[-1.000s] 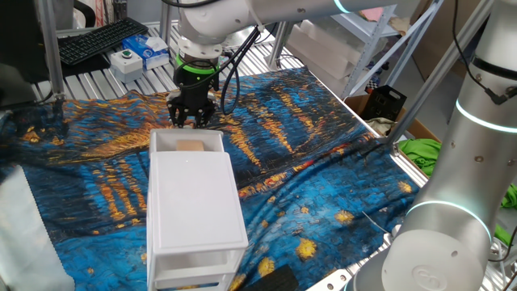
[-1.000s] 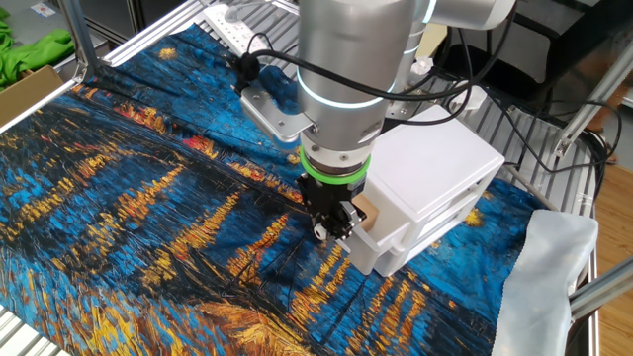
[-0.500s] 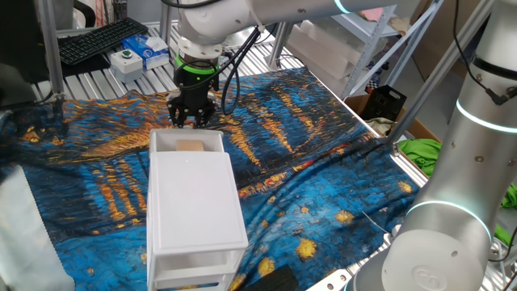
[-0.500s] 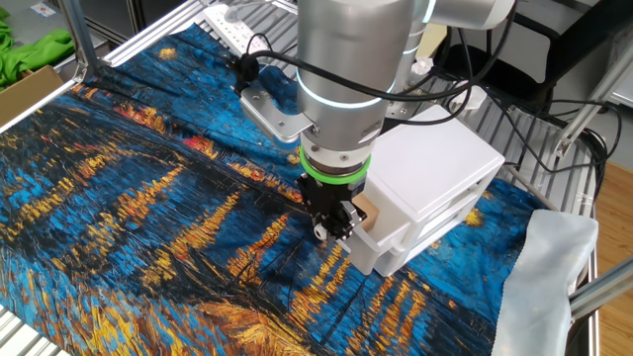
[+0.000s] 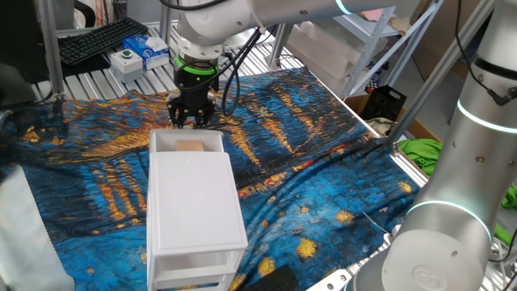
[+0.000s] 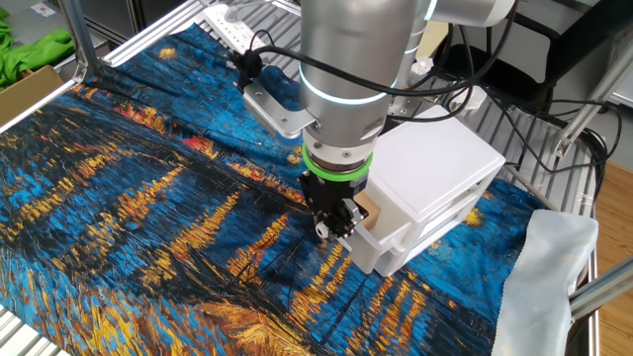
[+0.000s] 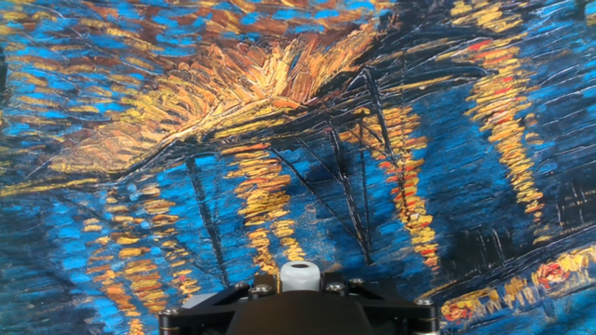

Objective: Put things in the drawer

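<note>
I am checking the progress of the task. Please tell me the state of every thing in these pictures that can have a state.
top drawer: pulled open a little.
lower drawer: looks pushed in.
wooden cube: lying inside the open top drawer, not held.
gripper: pointing down just outside the drawer front, holding nothing; fingers close together.
painted cloth: spread over the table, wrinkled.

One fixed view: high, behind the cabinet [image 5: 194,202], facing 12 o'clock. Other fixed view: opposite side, closer. Both share cabinet and cloth [image 6: 129,188]. Hand view: straight down, near cloth.
</note>
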You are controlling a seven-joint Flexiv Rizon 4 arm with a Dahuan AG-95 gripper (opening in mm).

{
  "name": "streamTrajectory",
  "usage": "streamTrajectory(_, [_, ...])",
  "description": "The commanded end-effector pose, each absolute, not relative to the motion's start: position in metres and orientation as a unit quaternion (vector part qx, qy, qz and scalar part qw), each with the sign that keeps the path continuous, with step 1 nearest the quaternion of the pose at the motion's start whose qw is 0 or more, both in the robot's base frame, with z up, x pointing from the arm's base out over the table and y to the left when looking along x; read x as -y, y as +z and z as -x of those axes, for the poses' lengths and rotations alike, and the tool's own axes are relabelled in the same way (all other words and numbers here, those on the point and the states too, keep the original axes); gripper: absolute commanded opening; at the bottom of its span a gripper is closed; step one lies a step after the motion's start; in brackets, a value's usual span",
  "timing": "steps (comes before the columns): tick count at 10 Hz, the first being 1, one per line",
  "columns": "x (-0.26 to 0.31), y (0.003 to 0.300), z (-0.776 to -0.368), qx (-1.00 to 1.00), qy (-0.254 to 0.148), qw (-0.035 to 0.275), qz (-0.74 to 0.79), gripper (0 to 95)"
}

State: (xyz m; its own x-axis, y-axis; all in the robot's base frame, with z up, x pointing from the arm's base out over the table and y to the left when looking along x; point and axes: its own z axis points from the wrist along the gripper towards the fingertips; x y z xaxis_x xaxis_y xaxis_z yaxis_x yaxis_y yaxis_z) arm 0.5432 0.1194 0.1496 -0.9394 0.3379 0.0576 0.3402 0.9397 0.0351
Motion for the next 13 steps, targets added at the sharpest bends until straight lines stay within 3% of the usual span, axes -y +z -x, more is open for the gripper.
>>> streamTrajectory(1, [-0.119, 0.15, -0.542, 0.985, -0.024, 0.027, 0.171, 0.0])
streamTrajectory(13, [-0.125, 0.149, -0.526, 0.982, -0.026, 0.018, 0.184, 0.0])
